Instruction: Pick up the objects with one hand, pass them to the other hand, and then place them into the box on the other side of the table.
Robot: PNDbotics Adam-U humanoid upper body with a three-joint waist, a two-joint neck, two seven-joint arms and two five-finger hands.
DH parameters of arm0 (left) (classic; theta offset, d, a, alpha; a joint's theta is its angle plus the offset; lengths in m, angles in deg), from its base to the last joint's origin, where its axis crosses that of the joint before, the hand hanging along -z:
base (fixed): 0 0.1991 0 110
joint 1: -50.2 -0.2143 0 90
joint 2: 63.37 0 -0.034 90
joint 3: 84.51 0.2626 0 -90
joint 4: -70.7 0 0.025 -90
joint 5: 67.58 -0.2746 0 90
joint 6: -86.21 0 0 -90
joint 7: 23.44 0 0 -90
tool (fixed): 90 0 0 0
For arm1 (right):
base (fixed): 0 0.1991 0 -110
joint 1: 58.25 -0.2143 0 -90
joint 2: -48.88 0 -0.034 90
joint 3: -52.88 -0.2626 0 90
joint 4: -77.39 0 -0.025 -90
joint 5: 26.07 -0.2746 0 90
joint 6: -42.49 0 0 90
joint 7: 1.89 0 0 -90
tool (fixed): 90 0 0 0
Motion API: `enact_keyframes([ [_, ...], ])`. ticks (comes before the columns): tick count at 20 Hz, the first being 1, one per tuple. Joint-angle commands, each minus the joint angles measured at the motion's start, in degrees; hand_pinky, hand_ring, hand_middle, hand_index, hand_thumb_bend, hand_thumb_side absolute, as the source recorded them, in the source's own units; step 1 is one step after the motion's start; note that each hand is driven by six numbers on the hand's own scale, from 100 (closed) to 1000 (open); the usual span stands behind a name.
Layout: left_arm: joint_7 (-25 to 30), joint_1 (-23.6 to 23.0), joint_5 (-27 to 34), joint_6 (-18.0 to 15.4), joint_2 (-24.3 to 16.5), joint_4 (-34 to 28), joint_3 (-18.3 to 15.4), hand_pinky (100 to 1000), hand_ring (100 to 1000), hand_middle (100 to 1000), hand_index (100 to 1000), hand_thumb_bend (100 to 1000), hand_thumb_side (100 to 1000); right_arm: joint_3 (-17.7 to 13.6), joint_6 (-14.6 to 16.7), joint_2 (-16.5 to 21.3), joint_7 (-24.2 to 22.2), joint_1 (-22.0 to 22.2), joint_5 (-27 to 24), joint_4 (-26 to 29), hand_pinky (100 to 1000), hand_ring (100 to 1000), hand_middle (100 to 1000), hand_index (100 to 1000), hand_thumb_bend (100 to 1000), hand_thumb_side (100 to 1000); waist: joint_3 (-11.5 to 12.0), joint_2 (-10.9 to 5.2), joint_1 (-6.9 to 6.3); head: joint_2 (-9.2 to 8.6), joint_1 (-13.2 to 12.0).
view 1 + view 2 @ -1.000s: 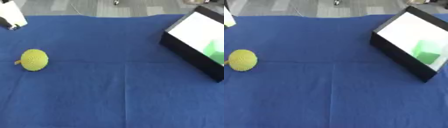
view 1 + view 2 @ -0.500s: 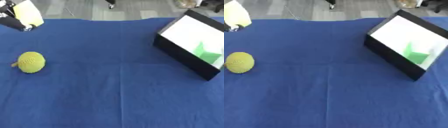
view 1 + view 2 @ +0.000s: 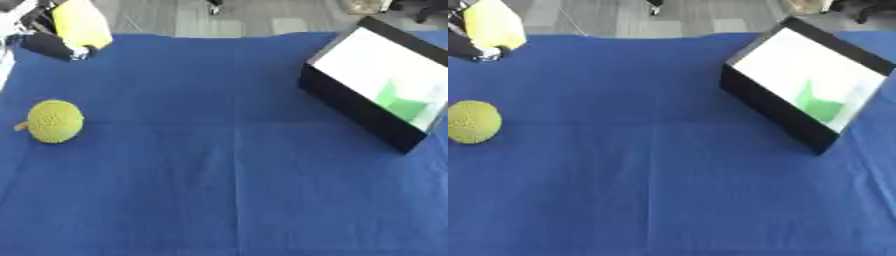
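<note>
Left hand (image 3: 48,44) at far-left corner, mostly out of view, dark part beside a yellow object (image 3: 80,23); can't tell whether it's gripping. Right hand not visible. Yellow-green ball (image 3: 54,120) on blue tabletop (image 3: 236,190), left side. Black box (image 3: 382,82) at right, white inside, green item (image 3: 403,101) in it.

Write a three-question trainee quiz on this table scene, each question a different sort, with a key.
1. True or false: the yellow-green ball lies inside the black box.
2. Multiple choice: the green object is A) on the blue cloth, B) inside the box, C) beside the ball.
3. Fill in: the ball is on the robot's ____ side of the table.

Key: 1 false, it lies on the cloth, far from the box. 2 B. 3 left. Only the left robot hand shows, at the far-left corner.
</note>
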State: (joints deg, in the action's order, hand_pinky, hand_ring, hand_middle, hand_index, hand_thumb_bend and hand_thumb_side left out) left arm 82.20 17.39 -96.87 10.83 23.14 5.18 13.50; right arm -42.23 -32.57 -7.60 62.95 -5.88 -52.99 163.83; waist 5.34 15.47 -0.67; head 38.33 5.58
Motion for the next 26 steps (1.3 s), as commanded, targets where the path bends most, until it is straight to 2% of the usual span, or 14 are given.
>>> enact_keyframes([
  [1,-2.61,0.19,0.52,-2.97,2.07,-2.68,0.47,655,686,559,531,263,168,0.95,1.48,1.07,-1.47,-1.64,2.0,0.0,900,1000,883,870,100,165,0.08,-2.41,0.56,0.45,0.51],
  [12,-6.57,-2.26,-2.1,-9.49,10.85,-4.21,2.66,642,675,545,527,241,175,5.35,3.7,-1.95,-4.96,-6.09,5.68,-0.79,898,1000,883,870,100,159,0.67,-2.37,1.21,1.33,1.07],
  [13,-7.02,-2.48,-2.31,-9.85,11.46,-4.6,2.79,640,673,543,527,307,174,5.63,3.98,-2.14,-5.18,-6.28,6.1,-0.95,898,1000,885,871,100,109,0.71,-2.35,1.27,1.4,1.05],
  [14,-7.54,-2.66,-2.58,-10.22,12.02,-5.0,2.93,640,673,543,527,241,170,5.89,4.23,-2.37,-5.42,-6.48,6.62,-1.2,898,1000,885,871,100,161,0.76,-2.32,1.31,1.42,1.05],
  [26,-12.16,-3.43,-8.17,-14.86,18.77,-5.56,4.81,638,671,537,526,239,149,8.88,6.0,-6.52,-9.25,-10.36,12.4,-5.19,899,1000,895,880,100,186,2.04,-1.61,1.54,1.58,2.97],
])
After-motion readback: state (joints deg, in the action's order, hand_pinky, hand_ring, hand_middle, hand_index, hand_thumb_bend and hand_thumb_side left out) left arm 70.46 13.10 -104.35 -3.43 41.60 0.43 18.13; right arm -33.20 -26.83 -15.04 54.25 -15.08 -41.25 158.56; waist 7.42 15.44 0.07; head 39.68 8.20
